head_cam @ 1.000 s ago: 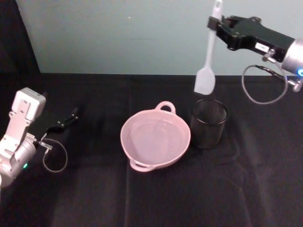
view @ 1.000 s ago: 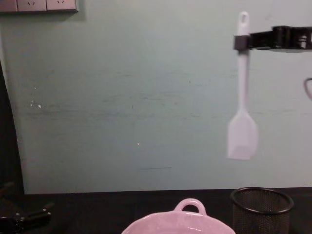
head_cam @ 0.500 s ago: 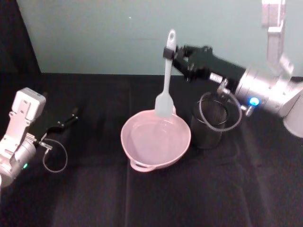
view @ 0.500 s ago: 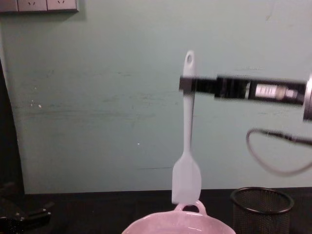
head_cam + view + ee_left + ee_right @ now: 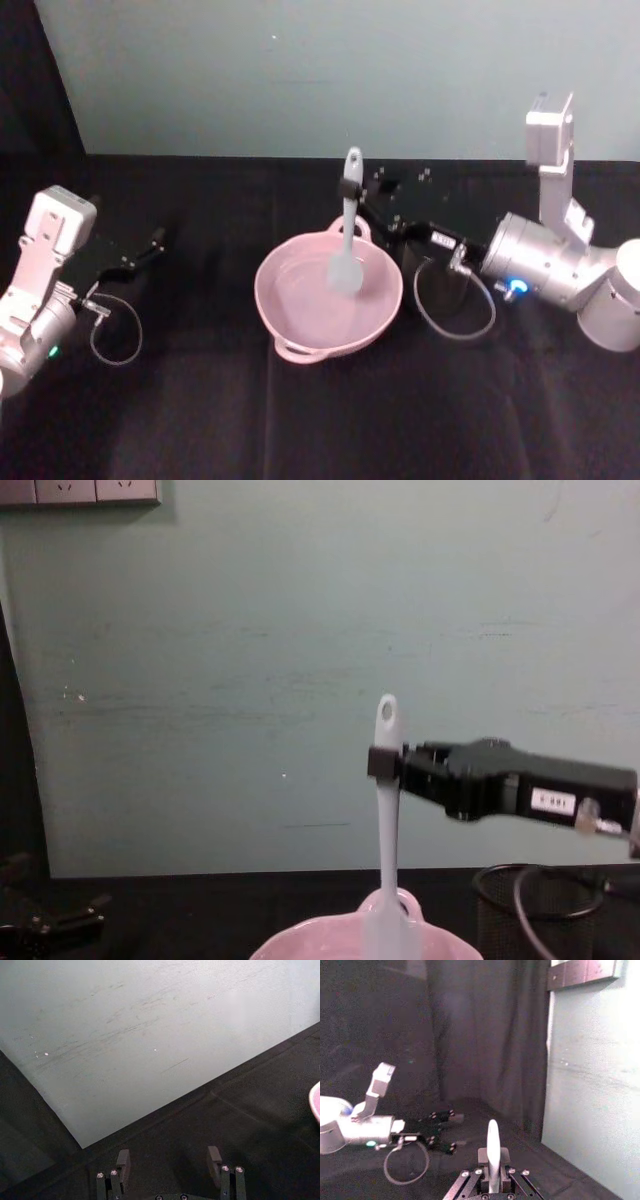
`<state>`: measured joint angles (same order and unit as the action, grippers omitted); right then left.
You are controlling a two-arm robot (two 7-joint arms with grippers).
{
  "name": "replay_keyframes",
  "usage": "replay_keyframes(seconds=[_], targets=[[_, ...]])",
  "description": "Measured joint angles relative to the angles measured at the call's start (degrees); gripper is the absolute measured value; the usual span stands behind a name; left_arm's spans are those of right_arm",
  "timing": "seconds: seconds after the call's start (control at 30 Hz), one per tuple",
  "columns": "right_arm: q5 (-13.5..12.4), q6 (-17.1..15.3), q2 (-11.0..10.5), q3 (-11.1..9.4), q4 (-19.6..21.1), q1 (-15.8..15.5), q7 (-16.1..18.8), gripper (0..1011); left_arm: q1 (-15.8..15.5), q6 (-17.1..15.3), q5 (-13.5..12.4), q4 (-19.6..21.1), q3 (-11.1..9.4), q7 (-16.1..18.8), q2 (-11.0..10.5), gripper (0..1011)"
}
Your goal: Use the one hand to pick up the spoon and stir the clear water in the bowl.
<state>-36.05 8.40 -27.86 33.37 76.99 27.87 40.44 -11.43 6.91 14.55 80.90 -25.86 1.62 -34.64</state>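
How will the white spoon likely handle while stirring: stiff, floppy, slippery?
The spoon hangs straight from the right gripper, so probably stiff. Its slender build looks light. Pinched near the handle's top, it may pivot in the bowl.

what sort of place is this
Probably a robot lab bench: a black-draped table, a bare pale green wall with sockets, a black curtain, and the right gripper holding a spoon.

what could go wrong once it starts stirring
The right gripper pinches the spoon high on its handle, so the head may twist or slip while stirring. It reaches across the mesh cup beside the bowl; wide circles might knock the cup or shove the bowl. The left gripper sits parked far left.
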Motion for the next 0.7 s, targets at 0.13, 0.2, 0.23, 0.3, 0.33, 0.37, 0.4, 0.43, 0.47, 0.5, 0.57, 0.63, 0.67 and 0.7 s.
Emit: replay_keyframes(seconds=[0.13, 0.2, 0.23, 0.3, 0.33, 0.37, 0.4, 0.43, 0.47, 0.5, 0.57, 0.63, 0.67, 0.7], targets=[[0.3, 0.1, 0.2, 0.2, -0.1, -0.8, 1.2, 127, 0.0, 0.0, 0.0, 0.0, 0.0, 0.0, 0.0, 1011], [0.3, 0.1, 0.3, 0.3, -0.1, -0.9, 1.4, 127, 0.0, 0.0, 0.0, 0.0, 0.0, 0.0, 0.0, 1011], [0.4, 0.1, 0.5, 0.4, -0.1, -1.2, 1.9, 127, 0.0, 0.0, 0.0, 0.0, 0.0, 0.0, 0.0, 1011], [0.5, -0.2, 1.0, 0.6, -0.4, -1.4, 2.5, 127, 0.0, 0.0, 0.0, 0.0, 0.0, 0.0, 0.0, 1011], [0.5, -0.4, 1.5, 0.8, -0.8, -1.4, 2.9, 127, 0.0, 0.0, 0.0, 0.0, 0.0, 0.0, 0.0, 1011], [0.5, -0.4, 1.8, 0.8, -1.0, -1.4, 3.1, 127, 0.0, 0.0, 0.0, 0.0, 0.0, 0.0, 0.0, 1011], [0.5, -0.4, 2.1, 0.9, -1.3, -1.4, 3.3, 127, 0.0, 0.0, 0.0, 0.0, 0.0, 0.0, 0.0, 1011], [0.6, -0.4, 2.4, 0.9, -1.5, -1.3, 3.4, 127, 0.0, 0.0, 0.0, 0.0, 0.0, 0.0, 0.0, 1011], [0.6, -0.4, 2.7, 0.9, -1.8, -1.2, 3.5, 127, 0.0, 0.0, 0.0, 0.0, 0.0, 0.0, 0.0, 1011], [0.8, -0.1, 3.4, 1.0, -2.4, -1.1, 3.6, 127, 0.0, 0.0, 0.0, 0.0, 0.0, 0.0, 0.0, 1011], [1.0, 0.4, 4.2, 1.0, -3.1, -1.0, 3.6, 127, 0.0, 0.0, 0.0, 0.0, 0.0, 0.0, 0.0, 1011], [1.4, 1.4, 5.6, 0.9, -4.5, -0.6, 3.4, 127, 0.0, 0.0, 0.0, 0.0, 0.0, 0.0, 0.0, 1011], [2.1, 2.4, 6.5, 0.9, -5.6, -0.3, 3.0, 127, 0.0, 0.0, 0.0, 0.0, 0.0, 0.0, 0.0, 1011], [2.5, 2.9, 7.0, 0.8, -6.1, -0.1, 2.8, 127, 0.0, 0.0, 0.0, 0.0, 0.0, 0.0, 0.0, 1011]])
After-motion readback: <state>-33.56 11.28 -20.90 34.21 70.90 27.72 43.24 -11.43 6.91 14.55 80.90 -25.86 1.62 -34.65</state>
